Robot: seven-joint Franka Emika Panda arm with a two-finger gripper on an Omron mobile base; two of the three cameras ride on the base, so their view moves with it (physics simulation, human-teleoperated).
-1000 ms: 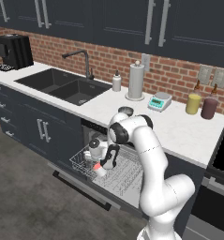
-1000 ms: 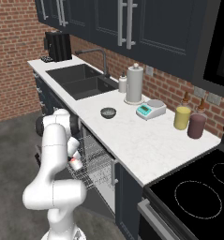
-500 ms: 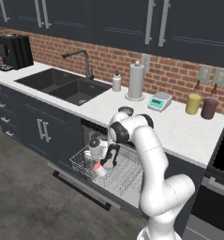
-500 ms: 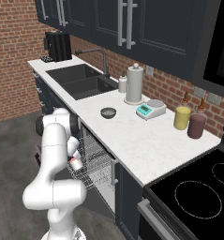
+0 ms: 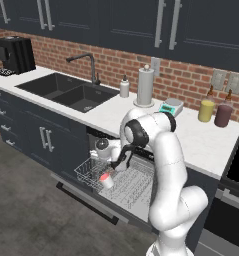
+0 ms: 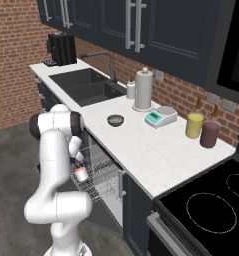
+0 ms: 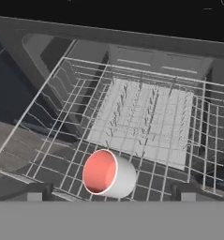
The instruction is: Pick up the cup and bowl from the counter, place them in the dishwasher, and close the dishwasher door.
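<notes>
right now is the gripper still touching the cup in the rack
Apart. In the hand view the cup lies on its side on the wire rack, between the two fingertips, with open space on both sides of it.

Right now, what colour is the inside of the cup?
Red-salmon inside the white cup, clearest in the hand view.

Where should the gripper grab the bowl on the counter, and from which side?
Grip the bowl by its rim, coming straight down from above. It sits upright and open on the counter, shallow and low-walled, so a side approach would probably find little to hold. One finger inside the rim and one outside looks safest.
</notes>
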